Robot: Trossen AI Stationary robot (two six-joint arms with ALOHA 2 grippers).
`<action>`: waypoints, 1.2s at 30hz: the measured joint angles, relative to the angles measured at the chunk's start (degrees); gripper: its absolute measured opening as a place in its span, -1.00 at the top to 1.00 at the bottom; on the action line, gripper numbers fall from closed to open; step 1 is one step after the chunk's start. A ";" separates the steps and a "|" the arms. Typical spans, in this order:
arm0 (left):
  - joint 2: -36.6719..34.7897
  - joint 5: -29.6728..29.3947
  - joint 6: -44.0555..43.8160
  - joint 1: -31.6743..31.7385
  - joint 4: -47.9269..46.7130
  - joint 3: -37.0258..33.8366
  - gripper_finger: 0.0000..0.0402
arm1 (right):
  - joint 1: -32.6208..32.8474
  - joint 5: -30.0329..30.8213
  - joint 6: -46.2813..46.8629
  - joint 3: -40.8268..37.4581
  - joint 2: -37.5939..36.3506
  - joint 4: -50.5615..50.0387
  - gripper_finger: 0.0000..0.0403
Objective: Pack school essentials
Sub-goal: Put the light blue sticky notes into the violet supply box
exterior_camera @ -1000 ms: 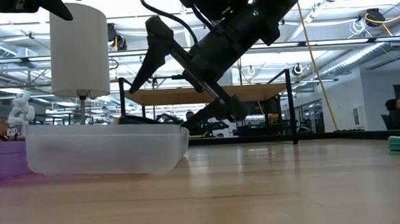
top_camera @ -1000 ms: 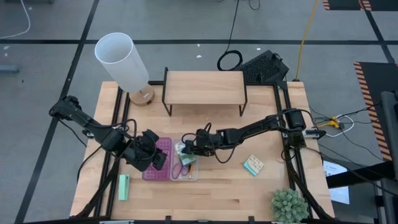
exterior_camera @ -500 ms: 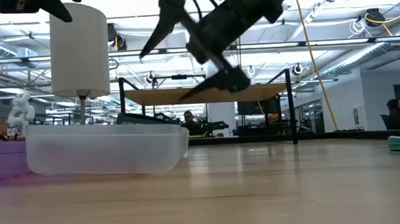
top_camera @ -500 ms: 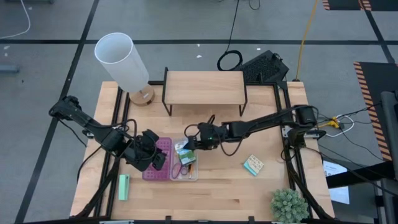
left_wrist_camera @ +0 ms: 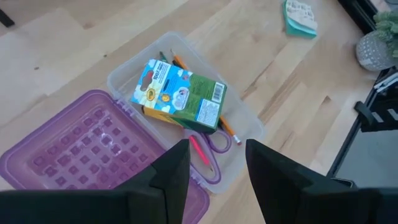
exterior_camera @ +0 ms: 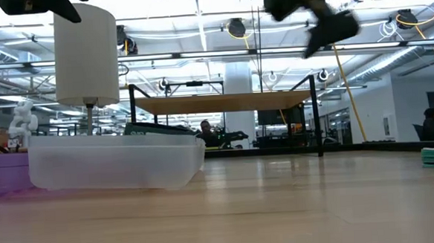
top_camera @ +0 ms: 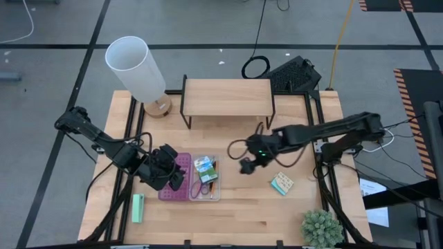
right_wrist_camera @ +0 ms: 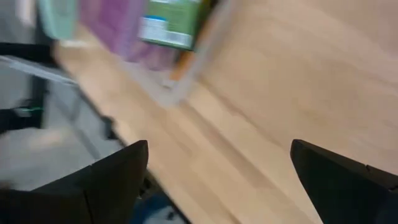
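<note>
One green-blue packet [left_wrist_camera: 179, 95] atop pencils [left_wrist_camera: 227, 130], scissors [left_wrist_camera: 215, 148].

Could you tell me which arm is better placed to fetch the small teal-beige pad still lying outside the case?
Probably the right: the right gripper, open, hangs beside the pad. The left gripper sits over the purple case.

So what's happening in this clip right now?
School supplies are going into an open case. A green-blue packet lies in its clear half on top of pencils and scissors. The right hand is empty and open, raised above the table between the case and a small teal pad not yet packed. The left hand hovers open over the case's purple half.
</note>
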 joint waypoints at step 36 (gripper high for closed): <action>0.02 1.38 -4.64 0.23 14.60 0.02 0.20 | 1.70 -9.89 4.90 -48.55 -23.31 12.44 -0.91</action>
